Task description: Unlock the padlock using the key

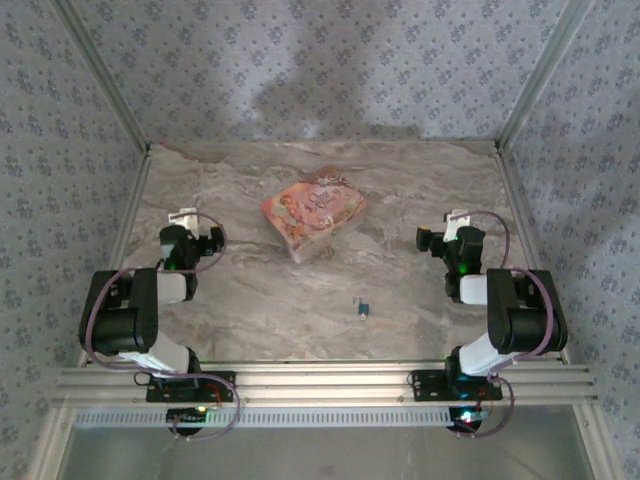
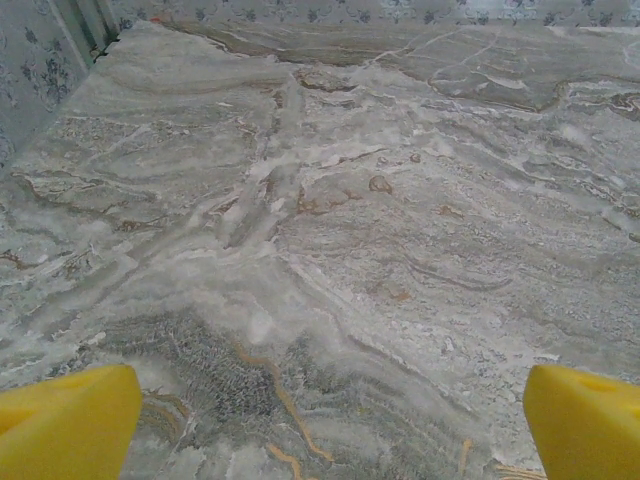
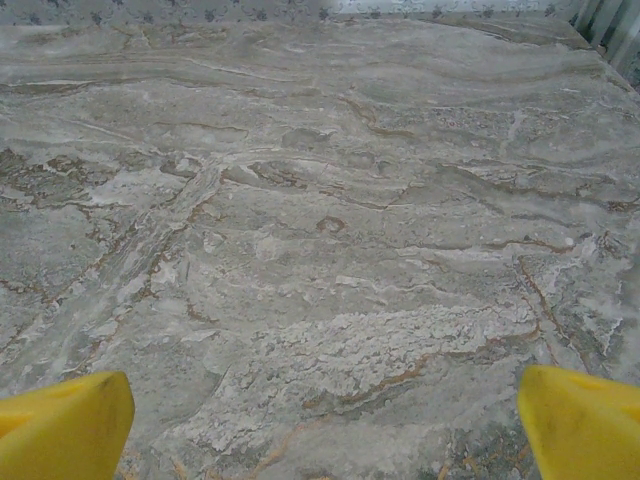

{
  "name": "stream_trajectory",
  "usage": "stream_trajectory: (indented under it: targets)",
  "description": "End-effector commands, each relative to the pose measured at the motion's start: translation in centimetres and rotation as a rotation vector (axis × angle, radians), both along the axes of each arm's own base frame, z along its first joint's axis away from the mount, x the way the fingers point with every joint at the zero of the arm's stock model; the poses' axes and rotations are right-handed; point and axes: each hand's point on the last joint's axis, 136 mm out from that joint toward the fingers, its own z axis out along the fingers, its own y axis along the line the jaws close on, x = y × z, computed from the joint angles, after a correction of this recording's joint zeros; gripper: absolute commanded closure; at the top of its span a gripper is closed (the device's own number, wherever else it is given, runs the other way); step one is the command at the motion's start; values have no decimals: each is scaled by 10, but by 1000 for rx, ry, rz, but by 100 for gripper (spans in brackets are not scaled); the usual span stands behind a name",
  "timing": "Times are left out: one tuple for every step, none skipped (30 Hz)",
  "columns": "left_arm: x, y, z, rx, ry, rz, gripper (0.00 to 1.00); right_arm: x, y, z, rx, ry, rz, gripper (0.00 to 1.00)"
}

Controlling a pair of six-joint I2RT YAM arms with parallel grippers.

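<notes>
A small thing [image 1: 361, 309] with a blue head and a silver end lies on the marble table [image 1: 250, 300], front centre; it looks like the key, too small to be sure. I cannot make out the padlock. My left gripper [image 1: 184, 214] hovers at the left side, well left of the small thing. In the left wrist view its gripper [image 2: 330, 430] is open, yellow fingertips [image 2: 65, 420] wide apart over bare marble. My right gripper [image 1: 457, 216] is at the right side. In the right wrist view, the gripper [image 3: 325, 425] is also open, yellow fingertips [image 3: 585, 420] apart, nothing between them.
A pink and orange patterned packet [image 1: 313, 212] lies at the table's middle, between the two arms and farther back than the small blue thing. Patterned walls [image 1: 320, 70] with metal posts close in the back and sides. A slotted rail [image 1: 320, 380] runs along the front.
</notes>
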Motion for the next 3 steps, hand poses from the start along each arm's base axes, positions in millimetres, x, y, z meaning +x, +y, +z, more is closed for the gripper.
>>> stream_trajectory:
  targets:
    - [2,-3,2,-13,-4,-10,2,3,-1,2,-7,2,-13,0]
    - [2,-3,1,-14,-3,-10,2,3,-2,2,-9,3,-14,0]
    - [2,-3,1,-15,-3,-11,2,4,-2,2,-11,0,-15,0]
